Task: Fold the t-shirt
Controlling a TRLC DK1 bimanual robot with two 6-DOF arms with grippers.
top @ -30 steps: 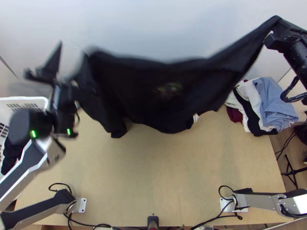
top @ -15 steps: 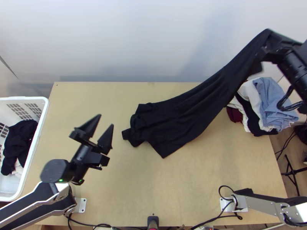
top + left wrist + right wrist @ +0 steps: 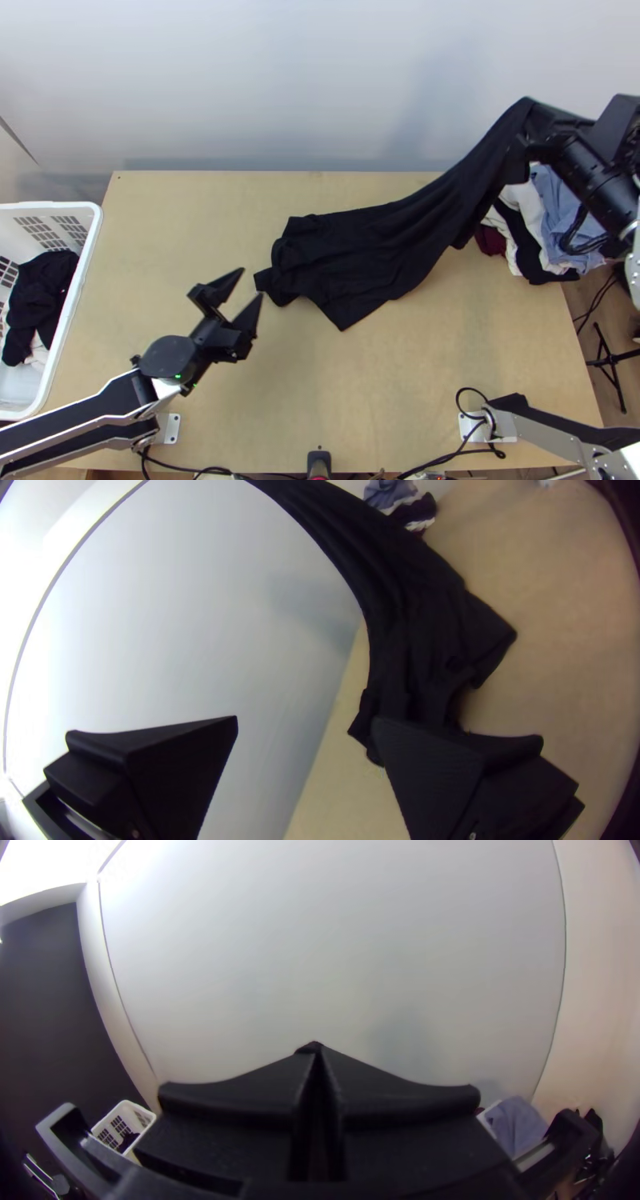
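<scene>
- We see the black t-shirt (image 3: 352, 252) stretched between table and air: its lower end lies in loose folds near the middle of the wooden table (image 3: 384, 392), and the rest slopes up towards the right.
- The right gripper (image 3: 536, 124) holds that raised end aloft, its fingers (image 3: 233, 1100) pressed together in the right wrist view—we cannot tell which part of the shirt it grips.
- We find the left gripper (image 3: 251, 283) just beside the shirt's lower end, its two fingers parted widely and holding nothing.
- At the table's right side we make out a pile of clothes (image 3: 520, 240)—blue, white, black and maroon—partly covered by the right arm (image 3: 588, 176) in the top view.
- To the left we see a white basket (image 3: 98, 220) with dark clothes (image 3: 40, 296) inside.
</scene>
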